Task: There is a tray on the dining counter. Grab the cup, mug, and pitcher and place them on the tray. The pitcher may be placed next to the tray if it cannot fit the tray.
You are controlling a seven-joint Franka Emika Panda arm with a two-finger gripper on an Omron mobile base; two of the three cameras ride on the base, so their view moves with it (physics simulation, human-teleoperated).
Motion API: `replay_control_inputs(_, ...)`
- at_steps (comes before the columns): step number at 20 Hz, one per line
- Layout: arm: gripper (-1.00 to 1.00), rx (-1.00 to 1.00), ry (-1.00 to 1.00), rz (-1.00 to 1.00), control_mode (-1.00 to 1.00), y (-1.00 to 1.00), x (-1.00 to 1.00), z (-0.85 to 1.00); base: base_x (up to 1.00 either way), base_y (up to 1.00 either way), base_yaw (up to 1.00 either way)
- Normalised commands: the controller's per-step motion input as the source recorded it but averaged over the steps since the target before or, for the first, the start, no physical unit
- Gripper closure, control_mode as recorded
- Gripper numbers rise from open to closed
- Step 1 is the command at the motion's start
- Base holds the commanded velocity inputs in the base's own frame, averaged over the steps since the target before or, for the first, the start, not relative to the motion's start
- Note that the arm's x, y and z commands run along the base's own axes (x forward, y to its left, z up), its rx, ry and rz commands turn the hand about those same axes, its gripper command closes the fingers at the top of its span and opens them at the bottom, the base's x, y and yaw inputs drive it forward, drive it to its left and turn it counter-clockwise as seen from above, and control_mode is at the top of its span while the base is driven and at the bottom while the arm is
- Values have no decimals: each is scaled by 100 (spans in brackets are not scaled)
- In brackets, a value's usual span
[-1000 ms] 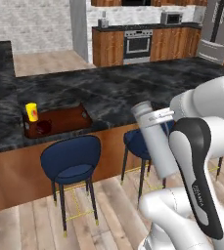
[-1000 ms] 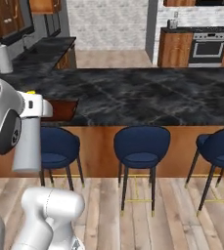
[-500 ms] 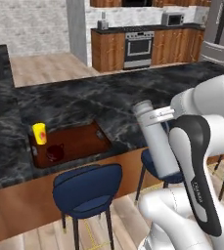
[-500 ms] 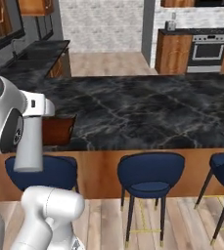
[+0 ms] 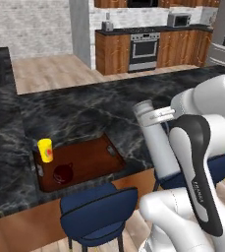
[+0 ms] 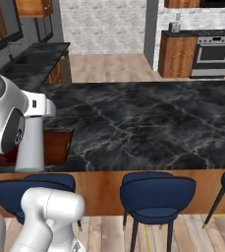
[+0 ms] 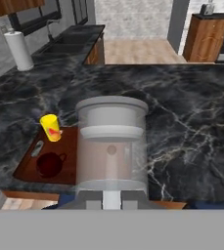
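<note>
**A:** What is the claw doing?

**B:** The claw (image 7: 111,199) is pinched tight on the pitcher (image 7: 112,146), gripping it high up near its top. In the hand view the clear grey pitcher stands right in front of the camera. From the left base view the pitcher (image 5: 155,140) is carried in the air above the near edge of the dining counter (image 5: 84,110), tilted a little, off to the right of the tray (image 5: 92,160).

**A:** And the tray itself?

**B:** It lies flat at the near edge of the dining counter, its long side along the brown wood front. One pale end handle shows on its right rim, another on its left.

**A:** Where are the small vessels?

**B:** Both are on the tray, at its left end. The cup (image 5: 45,150), yellow with a red mark, stands upright in the far left corner. The mug (image 5: 63,173), dark maroon, sits just beside it toward the near left corner. The hand view shows the same pair: cup (image 7: 51,127) farther back, mug (image 7: 50,164) nearer the counter's front edge. The rest of the tray floor is bare.

**A:** Anything around the counter?

**B:** Blue stools (image 6: 155,194) stand under the front edge. A paper towel roll (image 7: 19,50) stands at the far left of the hand view, and an oven (image 5: 143,49) sits in the wooden cabinets across the room.
</note>
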Motion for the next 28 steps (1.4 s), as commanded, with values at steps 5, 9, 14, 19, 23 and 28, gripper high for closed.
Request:
replay_control_inputs(5,100,0,0,0,100,0,0,0,69,19,17)
replay_control_inputs(9,100,0,0,0,100,0,0,0,78,13,31)
replay_control_inputs(14,100,0,0,0,100,0,0,0,69,14,30)
replay_control_inputs(19,100,0,0,0,100,0,0,0,58,21,23)
replay_control_inputs(23,100,0,0,0,100,0,0,0,48,20,19)
replay_control_inputs(28,100,0,0,0,100,0,0,0,26,21,13)
